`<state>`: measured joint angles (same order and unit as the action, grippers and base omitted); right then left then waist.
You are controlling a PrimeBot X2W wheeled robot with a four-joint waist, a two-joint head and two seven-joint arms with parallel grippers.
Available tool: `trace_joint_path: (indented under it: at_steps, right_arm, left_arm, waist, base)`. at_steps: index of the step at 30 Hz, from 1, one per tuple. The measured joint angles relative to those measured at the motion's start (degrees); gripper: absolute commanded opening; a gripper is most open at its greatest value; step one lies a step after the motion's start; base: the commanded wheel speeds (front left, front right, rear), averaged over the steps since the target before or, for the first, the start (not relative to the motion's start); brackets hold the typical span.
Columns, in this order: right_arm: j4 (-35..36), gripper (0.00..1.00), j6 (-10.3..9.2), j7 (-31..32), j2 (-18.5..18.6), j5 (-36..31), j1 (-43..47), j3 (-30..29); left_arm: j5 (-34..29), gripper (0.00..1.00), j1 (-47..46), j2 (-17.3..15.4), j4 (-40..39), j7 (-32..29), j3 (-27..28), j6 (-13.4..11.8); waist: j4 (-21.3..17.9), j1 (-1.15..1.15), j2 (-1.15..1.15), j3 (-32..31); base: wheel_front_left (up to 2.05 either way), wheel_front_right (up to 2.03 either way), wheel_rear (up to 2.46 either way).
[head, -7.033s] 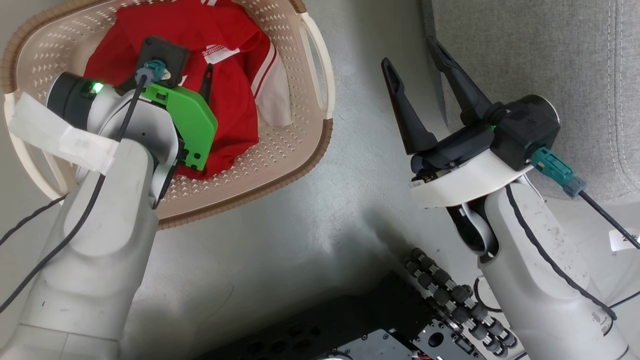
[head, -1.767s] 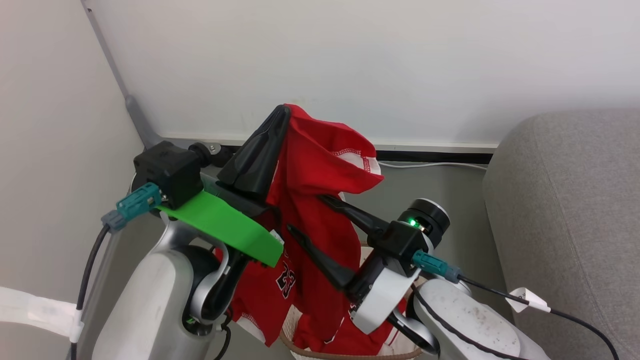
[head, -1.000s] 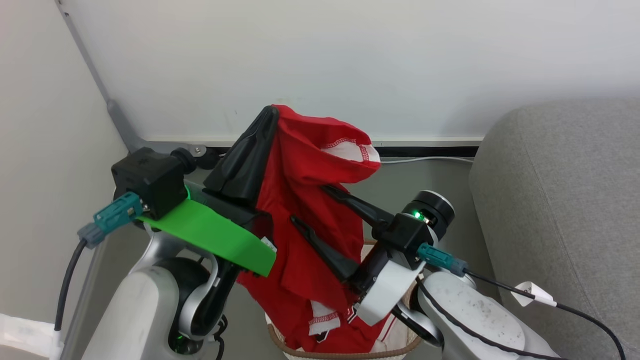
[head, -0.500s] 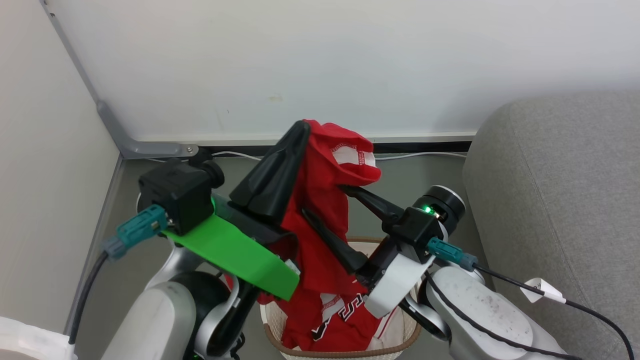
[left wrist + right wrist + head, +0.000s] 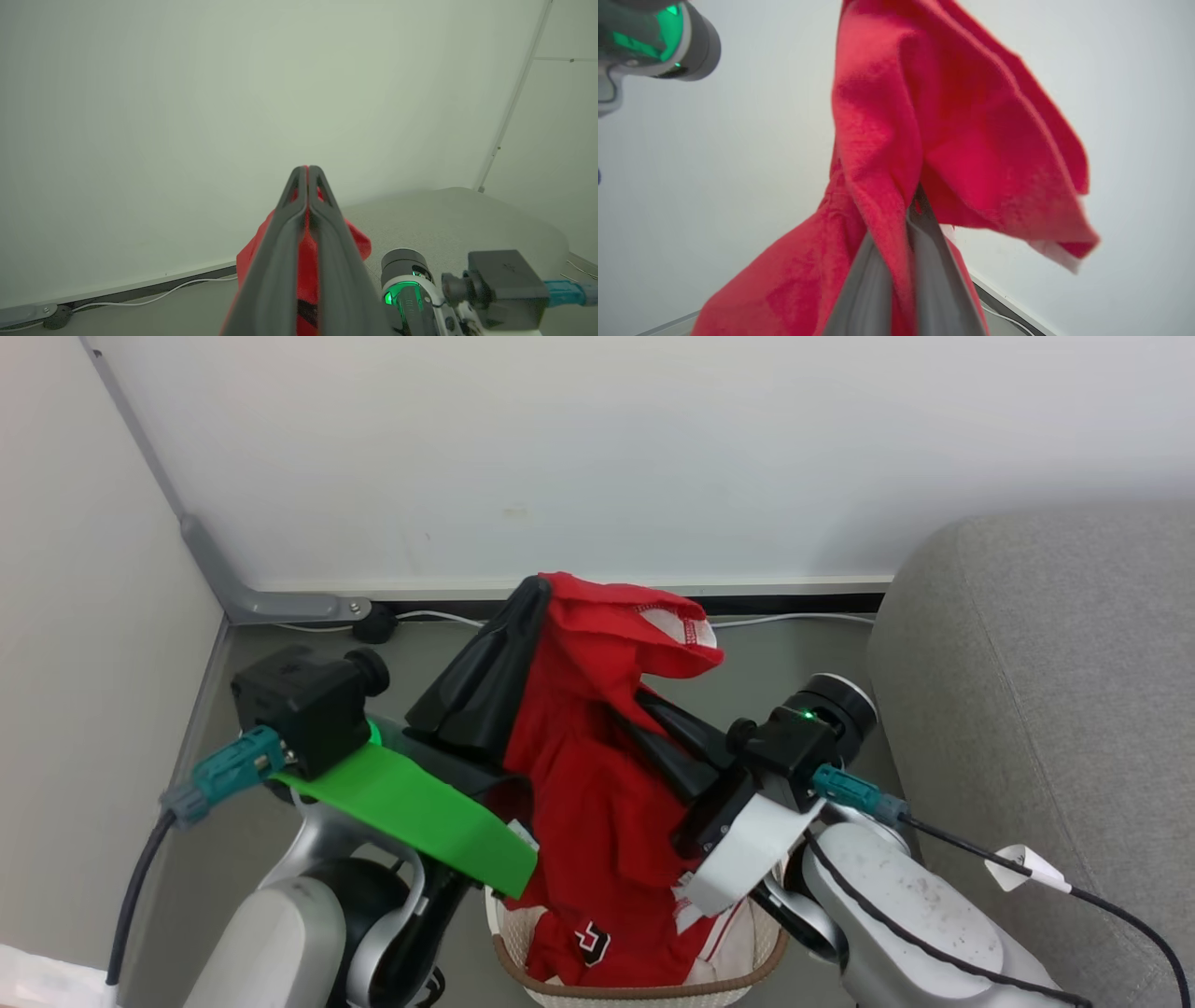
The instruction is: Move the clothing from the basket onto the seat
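Note:
The red clothing hangs in a long bunch from my left gripper, which is shut on its top fold; its lower end with a black-and-white numeral still lies in the cream basket at the bottom edge. My right gripper is shut on the cloth a little lower, on its right side. In the left wrist view the left gripper pinches red fabric. In the right wrist view the right gripper is buried in the clothing. The light-grey seat stands to the right.
A white wall runs close behind, with a black baseboard and a white cable along the floor. A grey floor bracket sits in the left corner. Grey floor lies between the basket and the seat.
My right gripper, open around the cloth half a second ago, has shut on it. The left gripper has shifted slightly left and down, and the garment now hangs from both grippers.

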<state>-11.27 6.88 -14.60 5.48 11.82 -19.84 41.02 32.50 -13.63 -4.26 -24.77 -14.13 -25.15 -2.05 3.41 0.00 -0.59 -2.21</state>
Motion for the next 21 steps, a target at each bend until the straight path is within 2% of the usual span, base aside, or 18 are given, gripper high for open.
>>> trace_joint_path:
  at_steps: [2, 3, 4, 5, 10, 21]
  right_arm:
    - [0.40, 0.00, 0.00, 0.00, 0.08, 0.51, 0.01, -0.57]
    - [0.76, 0.00, 0.00, 0.00, 0.12, 0.76, 0.00, -1.02]
    - [1.19, 0.00, 0.00, 0.00, 0.22, 0.85, 0.00, -1.42]
    - [1.53, 0.00, 0.00, -0.01, 0.34, 0.92, -0.01, -1.75]
    - [3.27, 0.00, -0.93, 0.00, 1.69, 1.27, -0.03, -3.96]
    - [5.54, 0.00, -1.52, 0.00, 3.78, 1.52, -0.09, -6.30]
  left_arm:
    - [0.00, 0.56, 0.37, -0.14, 0.34, 0.08, 0.98, -0.18]
    - [-0.05, 0.76, 0.58, -0.36, 0.48, 0.09, 1.26, -0.47]
    - [-0.20, 0.76, 0.81, -0.45, 0.70, 0.09, 1.47, -0.55]
    - [-0.38, 1.00, 1.19, -0.58, 0.86, 0.14, 1.75, -0.58]
    - [-0.53, 1.00, 3.71, -1.49, 1.87, 0.44, 1.91, -0.85]
    - [-2.02, 1.00, 7.18, -3.07, 3.35, 3.18, 1.24, -0.43]
  waist:
    - [-0.38, 0.00, 0.00, 0.16]
    - [-0.62, 0.00, 0.00, 0.24]
    - [-0.88, 0.00, 0.00, 0.32]
    - [-1.18, 0.00, 0.00, 0.40]
    - [-3.18, 0.00, 0.00, 0.84]
    - [-9.63, 0.00, 0.00, 1.78]
  base:
    - [0.00, 0.00, 0.00]
    - [0.00, 0.00, 0.00]
    - [0.00, 0.00, 0.00]
    - [0.00, 0.00, 0.00]
    - [0.00, 0.00, 0.00]
    - [0.00, 0.00, 0.00]
